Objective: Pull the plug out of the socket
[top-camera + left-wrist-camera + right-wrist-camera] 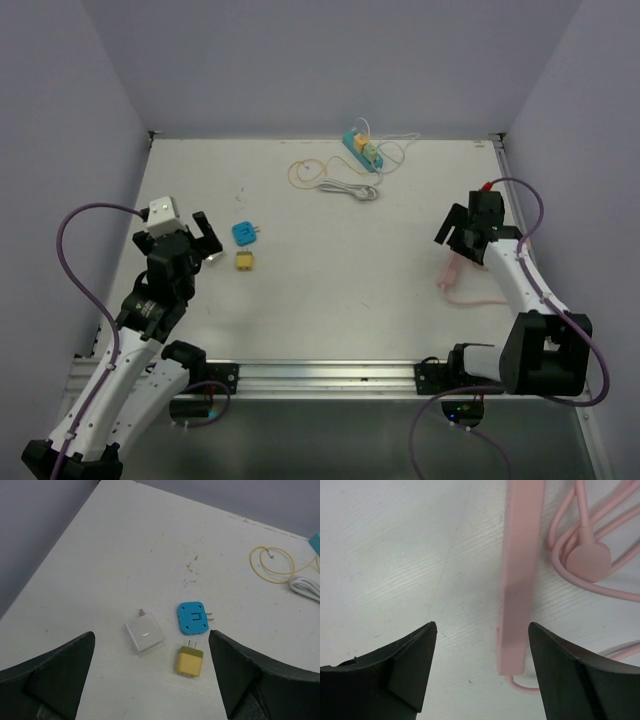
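Both grippers hang open and empty, well nearer than the teal power strip (355, 142) that holds the yellow plug (370, 153) — left gripper (151, 634) to its left, right gripper (482, 630) (over a pink strip (517, 580)) to its right — so a one-armed pull could drag the unheld power strip along.

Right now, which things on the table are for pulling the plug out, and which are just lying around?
For the job:
- teal power strip
- seated yellow plug, apparently plugged into it

Just lying about:
- blue plug
- loose yellow plug
- white plug
- pink power strip below the open right gripper
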### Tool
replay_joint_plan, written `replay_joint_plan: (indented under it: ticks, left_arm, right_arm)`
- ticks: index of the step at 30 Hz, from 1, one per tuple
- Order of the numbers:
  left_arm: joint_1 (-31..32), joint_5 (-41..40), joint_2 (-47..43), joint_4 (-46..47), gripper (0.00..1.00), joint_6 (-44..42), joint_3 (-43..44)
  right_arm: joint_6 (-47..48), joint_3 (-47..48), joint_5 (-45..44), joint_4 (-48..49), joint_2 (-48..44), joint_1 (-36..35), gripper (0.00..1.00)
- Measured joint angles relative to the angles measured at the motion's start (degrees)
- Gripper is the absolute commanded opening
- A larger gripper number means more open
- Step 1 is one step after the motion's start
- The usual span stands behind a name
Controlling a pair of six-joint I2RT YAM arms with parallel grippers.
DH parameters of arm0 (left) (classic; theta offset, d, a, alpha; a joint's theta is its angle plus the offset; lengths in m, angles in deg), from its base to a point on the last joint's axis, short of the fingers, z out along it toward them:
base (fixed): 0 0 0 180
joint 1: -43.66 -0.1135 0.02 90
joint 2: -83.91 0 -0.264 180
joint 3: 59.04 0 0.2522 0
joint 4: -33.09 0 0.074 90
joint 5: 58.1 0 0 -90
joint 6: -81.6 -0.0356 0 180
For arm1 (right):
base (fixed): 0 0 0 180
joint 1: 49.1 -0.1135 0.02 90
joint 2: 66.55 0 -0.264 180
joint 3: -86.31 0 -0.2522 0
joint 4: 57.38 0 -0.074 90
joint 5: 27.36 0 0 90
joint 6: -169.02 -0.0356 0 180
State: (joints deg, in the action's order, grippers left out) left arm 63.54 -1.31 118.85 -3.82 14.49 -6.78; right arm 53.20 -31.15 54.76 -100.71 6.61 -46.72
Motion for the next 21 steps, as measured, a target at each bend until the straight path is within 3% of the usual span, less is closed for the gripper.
replay_joint_plan:
  ticks: [9,16,21]
  left_arm:
    - [0.0,0.15,0.31,0.0,1.0,0.02,0.0]
    - [0.0,0.22,0.31,0.02,1.0,0.02,-0.07]
    - [0.0,0.2,0.09,0.0,1.0,0.02,-0.33]
  right_arm:
    - [2.86,3.78,11.21,4.02,-0.39,-3.34,0.78]
    - [8.24,16.9,15.63,9.44,14.47,-15.67,0.81]
    - [12.66,26.25,16.98,11.41,25.07,-18.8,0.82]
